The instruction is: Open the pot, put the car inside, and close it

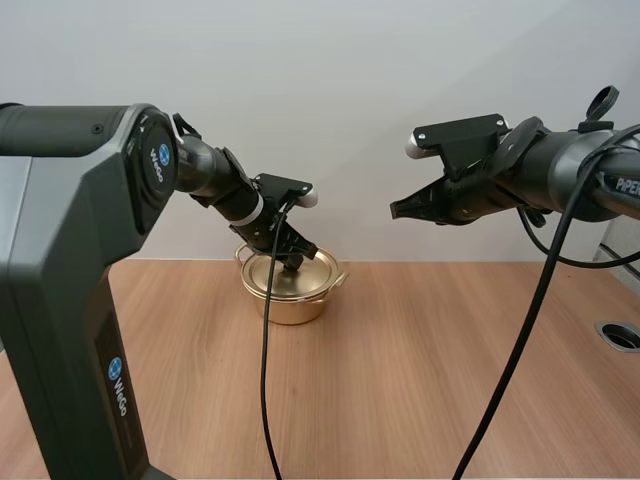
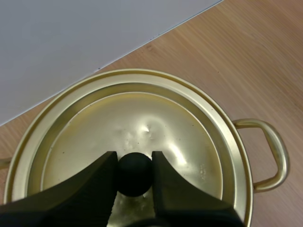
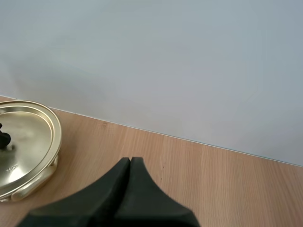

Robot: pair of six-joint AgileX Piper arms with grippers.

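Observation:
A gold pot (image 1: pixel 285 293) with two side handles stands at the back of the wooden table, its gold lid (image 2: pixel 137 127) resting on it. My left gripper (image 1: pixel 292 262) reaches down onto the lid, and its two fingers pinch the lid's black knob (image 2: pixel 135 174) between them. The pot's right handle (image 2: pixel 270 153) sticks out beside the lid. My right gripper (image 1: pixel 397 209) hangs high in the air, well right of the pot, with its fingers (image 3: pixel 129 175) pressed together as one dark wedge. From that arm the lid (image 3: pixel 26 142) shows off to the side on the table.
A white wall (image 1: pixel 330 100) rises just behind the pot. A round grey cable hole (image 1: pixel 620 334) sits in the table (image 1: pixel 420 380) at the far right edge.

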